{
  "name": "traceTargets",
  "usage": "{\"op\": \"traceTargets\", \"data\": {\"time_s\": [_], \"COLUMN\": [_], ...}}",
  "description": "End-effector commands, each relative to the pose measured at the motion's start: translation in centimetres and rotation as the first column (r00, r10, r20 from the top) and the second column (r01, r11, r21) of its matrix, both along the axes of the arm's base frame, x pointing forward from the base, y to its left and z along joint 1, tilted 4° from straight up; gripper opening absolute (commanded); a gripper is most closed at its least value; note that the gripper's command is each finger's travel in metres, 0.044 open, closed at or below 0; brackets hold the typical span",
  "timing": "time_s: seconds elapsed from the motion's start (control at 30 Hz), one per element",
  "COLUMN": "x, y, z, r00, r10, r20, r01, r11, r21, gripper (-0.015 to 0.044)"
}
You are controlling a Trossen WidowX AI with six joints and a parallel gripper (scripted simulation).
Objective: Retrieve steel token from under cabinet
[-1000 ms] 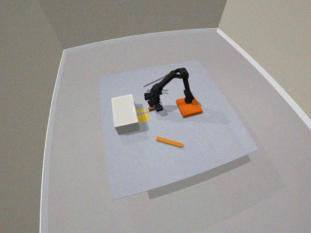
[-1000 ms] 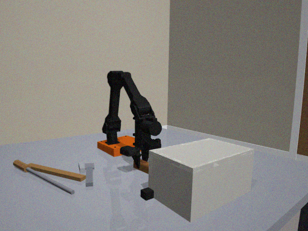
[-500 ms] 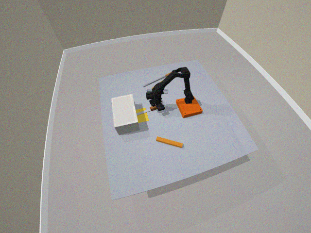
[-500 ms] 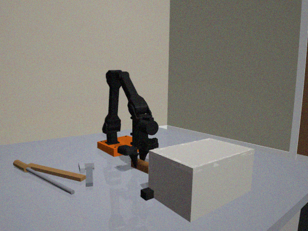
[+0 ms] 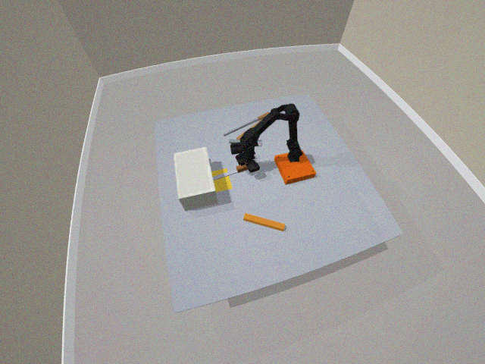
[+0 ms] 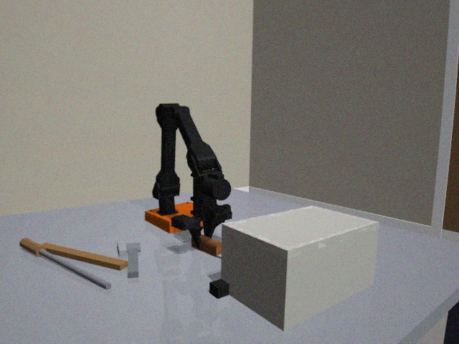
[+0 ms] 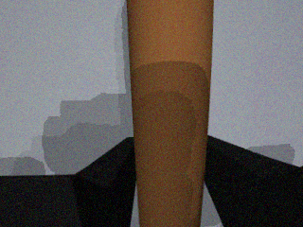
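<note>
My gripper (image 5: pixel 247 167) (image 6: pixel 203 242) (image 7: pixel 166 144) is shut on the brown handle (image 5: pixel 241 168) (image 6: pixel 211 246) (image 7: pixel 170 43) of a tool, low over the table. The tool's thin grey shaft (image 5: pixel 229 174) runs from the handle across the yellow marked area (image 5: pixel 223 184) toward the front of the white cabinet (image 5: pixel 193 172) (image 6: pixel 259 274). A small greyish patch shows at the shaft's far end by the cabinet; I cannot tell what it is. I cannot make out the steel token. The vent slots are not visible, and the cabinet hides the marked area in the exterior view.
An orange bar (image 5: pixel 264 221) lies to one side. On the other side lie a grey rod (image 5: pixel 240 127) (image 6: pixel 74 269) with a wooden handle, a wooden bar (image 6: pixel 84 257) and a grey T-shaped piece (image 6: pixel 133 261). A black cube (image 6: pixel 219 288) is beside the cabinet. The arm's orange base (image 5: pixel 295 168) stands behind the gripper.
</note>
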State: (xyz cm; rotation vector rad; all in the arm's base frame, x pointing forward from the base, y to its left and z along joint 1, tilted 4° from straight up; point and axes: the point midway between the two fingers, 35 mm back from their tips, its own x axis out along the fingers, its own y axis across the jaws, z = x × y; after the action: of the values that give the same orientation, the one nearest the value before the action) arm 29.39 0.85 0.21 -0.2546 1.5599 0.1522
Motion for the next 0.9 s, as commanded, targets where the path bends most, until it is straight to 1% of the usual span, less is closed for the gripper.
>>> {"op": "traceTargets", "data": {"time_s": [0.0, 0.87], "x": [-0.7, -3.7], "y": [-0.2, -1.1], "z": [-0.1, -0.1], "r00": [1.000, 1.000], "r10": [0.003, 0.003], "r20": [-0.004, -0.006], "r01": [-0.003, -0.003], "r11": [1.000, 1.000], "r21": [-0.001, -0.002], "gripper": [0.0000, 0.0000]}}
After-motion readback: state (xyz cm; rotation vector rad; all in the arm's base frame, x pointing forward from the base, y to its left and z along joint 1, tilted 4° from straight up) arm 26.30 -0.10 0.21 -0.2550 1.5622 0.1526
